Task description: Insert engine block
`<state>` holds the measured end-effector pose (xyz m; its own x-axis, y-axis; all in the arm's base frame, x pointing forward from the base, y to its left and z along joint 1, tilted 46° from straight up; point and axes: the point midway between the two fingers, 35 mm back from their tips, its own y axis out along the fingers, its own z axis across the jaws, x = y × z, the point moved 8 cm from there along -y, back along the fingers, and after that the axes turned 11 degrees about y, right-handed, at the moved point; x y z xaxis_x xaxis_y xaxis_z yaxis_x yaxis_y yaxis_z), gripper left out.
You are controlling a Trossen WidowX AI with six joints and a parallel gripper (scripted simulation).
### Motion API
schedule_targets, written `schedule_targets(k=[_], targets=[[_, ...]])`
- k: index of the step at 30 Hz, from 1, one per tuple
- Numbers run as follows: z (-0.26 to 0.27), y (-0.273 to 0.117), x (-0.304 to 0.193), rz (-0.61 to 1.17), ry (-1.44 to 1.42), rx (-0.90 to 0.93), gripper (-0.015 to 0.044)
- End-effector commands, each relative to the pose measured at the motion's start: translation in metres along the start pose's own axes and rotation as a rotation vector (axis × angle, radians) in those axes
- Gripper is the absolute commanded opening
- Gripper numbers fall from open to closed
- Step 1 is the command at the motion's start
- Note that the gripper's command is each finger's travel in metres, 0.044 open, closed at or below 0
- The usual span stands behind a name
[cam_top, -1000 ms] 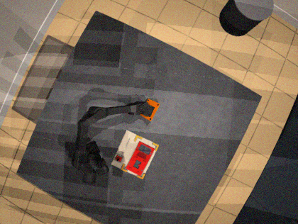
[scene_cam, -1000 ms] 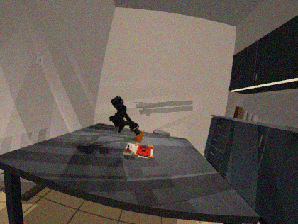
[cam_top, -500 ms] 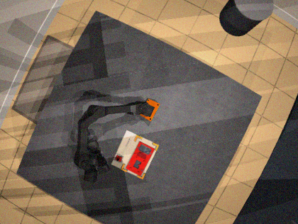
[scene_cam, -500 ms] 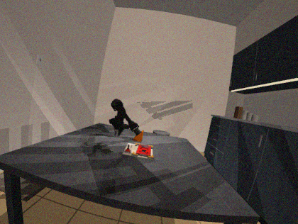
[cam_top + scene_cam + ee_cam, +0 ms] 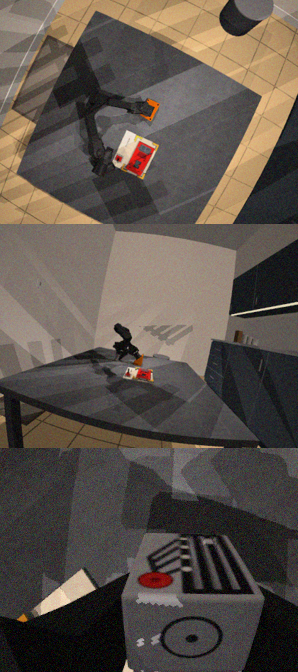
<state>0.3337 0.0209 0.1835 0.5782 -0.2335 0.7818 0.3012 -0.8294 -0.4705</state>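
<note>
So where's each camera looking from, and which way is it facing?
Top: high over the table, looking down; whole arm visible.
Exterior: beyond a table edge, looking across toward the wall; arm small, toward the far side.
Wrist: on the arm, looking past dark fingers, with the engine block between them, toward the table.
Shared: top and exterior both show the arm and whole car body; wrist catches only part.

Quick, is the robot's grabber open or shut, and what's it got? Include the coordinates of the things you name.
Gripper (image 5: 102, 168) (image 5: 118, 357) (image 5: 192, 600): closed, holding the gray engine block (image 5: 144, 620).
</note>
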Motion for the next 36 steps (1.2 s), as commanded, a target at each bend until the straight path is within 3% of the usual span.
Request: schedule_targets(k=[1, 8, 36], targets=[[0.000, 0.000, -0.012, -0.121, -0.006, 0.027, 0.0000], [-0.012, 0.000, -0.034, -0.298, 0.002, 0.030, 0.0000], [-0.008, 0.061, -0.059, -0.304, 0.002, 0.028, 0.0000]])
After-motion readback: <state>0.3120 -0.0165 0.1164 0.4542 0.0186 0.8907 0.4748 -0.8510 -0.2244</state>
